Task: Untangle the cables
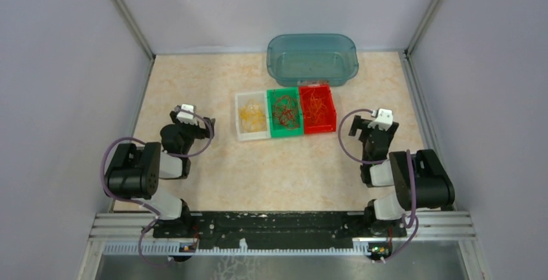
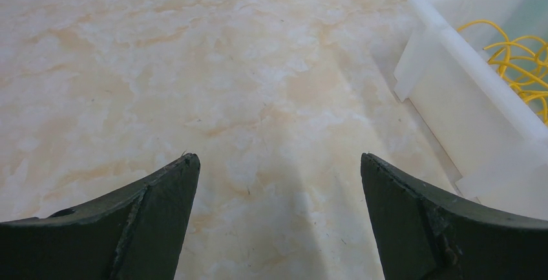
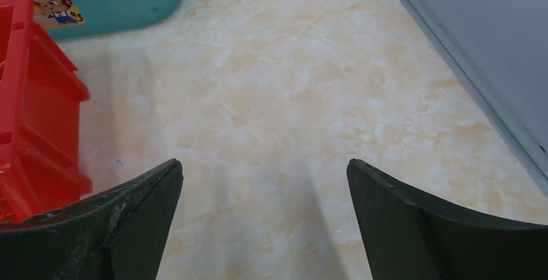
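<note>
Seen from above, two arms sit at the near table edge. The left gripper [image 2: 278, 163] hangs spread wide over bare table [image 1: 194, 86], holding nothing. At centre stand three small bins in a row: a white bin [image 1: 240, 108] with yellow cables [image 1: 252, 117], a green bin [image 1: 285, 131] with dark red cables [image 1: 285, 110], a red bin [image 1: 318, 127] with orange-red cables [image 1: 316, 105]. Behind them sits one teal tub [image 1: 313, 59], its contents unclear. The right gripper [image 3: 265, 167] is likewise spread and empty. The cables lying sorted by colour suits a finished job or a pause before more sorting.

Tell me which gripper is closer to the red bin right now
Right. The right gripper sits just off the red bin on its right side, open above bare table. The left gripper is farther off, left of the white bin, with the green bin between.
</note>
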Robot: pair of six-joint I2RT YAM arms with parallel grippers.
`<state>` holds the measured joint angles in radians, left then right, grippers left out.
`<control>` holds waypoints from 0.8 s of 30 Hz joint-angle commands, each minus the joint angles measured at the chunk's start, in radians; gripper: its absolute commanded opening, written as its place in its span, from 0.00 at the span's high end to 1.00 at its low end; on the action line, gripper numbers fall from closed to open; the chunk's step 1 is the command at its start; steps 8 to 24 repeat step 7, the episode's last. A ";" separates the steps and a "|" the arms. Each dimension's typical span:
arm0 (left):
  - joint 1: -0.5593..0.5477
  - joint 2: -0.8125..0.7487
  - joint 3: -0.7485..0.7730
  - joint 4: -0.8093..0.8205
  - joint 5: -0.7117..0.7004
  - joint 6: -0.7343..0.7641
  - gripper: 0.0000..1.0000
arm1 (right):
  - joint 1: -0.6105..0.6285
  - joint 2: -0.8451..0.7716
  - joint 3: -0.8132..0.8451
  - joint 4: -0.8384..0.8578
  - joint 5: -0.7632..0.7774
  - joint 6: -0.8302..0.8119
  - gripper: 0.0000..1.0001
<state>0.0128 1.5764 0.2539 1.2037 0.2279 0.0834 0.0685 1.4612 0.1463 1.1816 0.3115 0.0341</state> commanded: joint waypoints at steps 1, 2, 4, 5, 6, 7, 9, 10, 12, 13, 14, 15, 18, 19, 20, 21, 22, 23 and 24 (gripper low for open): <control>-0.003 -0.001 0.002 0.013 -0.004 0.008 0.01 | -0.004 -0.012 0.035 0.041 -0.041 -0.009 0.01; -0.003 -0.001 0.002 0.013 -0.004 0.008 0.01 | -0.004 -0.012 0.035 0.041 -0.041 -0.009 0.01; -0.003 -0.001 0.002 0.013 -0.005 0.008 0.01 | -0.004 -0.012 0.038 0.036 -0.043 -0.008 0.01; -0.003 -0.001 0.002 0.013 -0.005 0.009 0.01 | -0.004 -0.012 0.040 0.031 -0.043 -0.007 0.01; -0.003 -0.001 0.002 0.013 -0.005 0.008 0.01 | -0.004 -0.012 0.040 0.031 -0.044 -0.007 0.01; -0.003 -0.001 0.002 0.013 -0.005 0.008 0.01 | -0.004 -0.012 0.038 0.035 -0.044 -0.009 0.01; -0.003 -0.001 0.002 0.013 -0.005 0.008 0.01 | -0.004 -0.012 0.038 0.035 -0.044 -0.009 0.01; -0.003 -0.001 0.002 0.013 -0.005 0.008 0.01 | -0.004 -0.012 0.038 0.035 -0.044 -0.009 0.01; -0.003 -0.001 0.002 0.013 -0.005 0.008 0.01 | -0.004 -0.012 0.038 0.035 -0.044 -0.009 0.01; -0.003 -0.001 0.002 0.013 -0.005 0.008 0.01 | -0.004 -0.012 0.038 0.035 -0.044 -0.009 0.01; -0.003 -0.001 0.002 0.013 -0.005 0.008 0.01 | -0.004 -0.012 0.038 0.035 -0.044 -0.009 0.01; -0.003 -0.001 0.002 0.013 -0.005 0.008 0.01 | -0.004 -0.012 0.038 0.035 -0.044 -0.009 0.01; -0.003 -0.001 0.002 0.013 -0.005 0.008 0.01 | -0.004 -0.012 0.038 0.035 -0.044 -0.009 0.01; -0.003 -0.001 0.002 0.013 -0.005 0.008 0.01 | -0.004 -0.012 0.038 0.035 -0.044 -0.009 0.01; -0.003 -0.001 0.002 0.013 -0.005 0.008 0.01 | -0.004 -0.012 0.038 0.035 -0.044 -0.009 0.01; -0.003 -0.001 0.002 0.013 -0.005 0.008 0.01 | -0.004 -0.012 0.038 0.035 -0.044 -0.009 0.01; -0.003 -0.001 0.002 0.013 -0.005 0.008 0.01 | -0.004 -0.012 0.038 0.035 -0.044 -0.009 0.01; -0.003 -0.001 0.002 0.013 -0.005 0.008 0.01 | -0.004 -0.012 0.038 0.035 -0.044 -0.009 0.01; -0.003 -0.001 0.002 0.013 -0.005 0.008 0.01 | -0.004 -0.012 0.038 0.035 -0.044 -0.009 0.01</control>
